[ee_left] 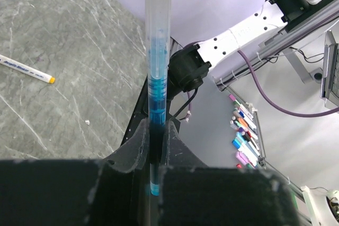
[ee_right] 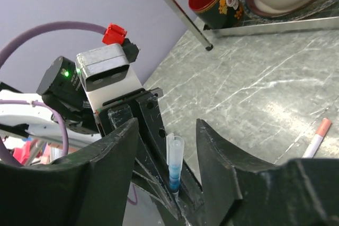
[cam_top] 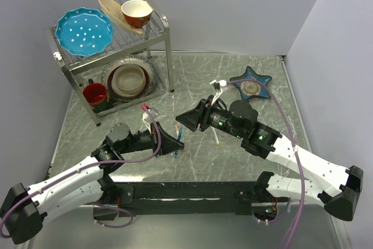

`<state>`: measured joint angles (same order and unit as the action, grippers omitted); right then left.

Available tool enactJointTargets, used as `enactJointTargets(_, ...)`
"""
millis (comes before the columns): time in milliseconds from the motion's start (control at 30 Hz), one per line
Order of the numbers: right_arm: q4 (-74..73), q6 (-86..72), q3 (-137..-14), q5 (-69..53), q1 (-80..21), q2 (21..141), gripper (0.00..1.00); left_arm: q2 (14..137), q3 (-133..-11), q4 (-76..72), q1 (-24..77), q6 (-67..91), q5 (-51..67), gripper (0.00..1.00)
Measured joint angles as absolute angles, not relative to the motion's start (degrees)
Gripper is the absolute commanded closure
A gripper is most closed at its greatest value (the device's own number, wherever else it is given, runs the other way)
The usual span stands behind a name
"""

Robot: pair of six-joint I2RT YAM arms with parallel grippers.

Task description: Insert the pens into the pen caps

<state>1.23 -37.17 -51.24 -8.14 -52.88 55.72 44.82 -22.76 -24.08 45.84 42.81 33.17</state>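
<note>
My left gripper (ee_left: pixel 156 135) is clamped on the blue pen (ee_left: pixel 158 51), holding it at a slant above the middle of the surface (cam_top: pixel 192 74), a touch toward the near edge. My right gripper (ee_right: pixel 168 130) stands with its fingers apart, one on either side of the pen's top end, and as far as I can see neither touches it. So I read this as the mating step on the blue pen, with one arm presenting the barrel and the other working at its tip. The next move, I reckon, calls for a check that the clear top piece (ee_right: pixel 175 146) is pushed home straight along the barrel, with no sideways shove. After that come the two loose pens. The orange-ended pen (ee_left: pixel 26 70) lies flat near the middle of the surface. The pink-ended pen (ee_right: pixel 317 137) lies flat too, but I can't place it against the edges, and its lower part hides behind my right finger. I can't tell whether that clear top piece is a cap or just the barrel's end. No loose orange or pink cap shows anywhere, and overhead both wrists bury the meeting point.
</note>
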Motion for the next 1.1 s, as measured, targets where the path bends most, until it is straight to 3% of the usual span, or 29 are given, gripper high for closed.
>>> enactJointTargets(133, 1.3, -36.9, -51.1, -8.8, -53.6, 56.1, 0.58, 44.8, -22.8, -24.1, 45.8, 42.7, 33.2, 0.99)
enactJointTargets(167, 1.4, -37.0, -50.8, -8.9, -53.8, 56.1, 0.7, 44.9, -22.8, -24.1, 45.8, 42.7, 33.2, 0.99)
enactJointTargets(267, 2.0, -36.6, -48.9, -8.2, -54.4, 55.7, 0.92, 45.3, -22.8, -24.1, 45.9, 42.6, 33.9, 0.99)
enactJointTargets(333, 2.7, -36.7, -47.4, -7.5, -54.5, 55.4, 0.99, 45.8, -22.8, -23.4, 45.9, 42.6, 34.2, 0.99)
enactJointTargets(733, 8.3, -37.4, -37.8, -4.4, -55.6, 48.6, 1.0, 50.9, -25.9, -18.6, 46.3, 38.0, 38.0, 0.99)
enactJointTargets(1100, 16.3, -40.7, -29.2, 7.8, -60.4, 47.4, 1.0, 58.6, -30.3, -13.0, 43.9, 37.6, 44.1, 0.99)
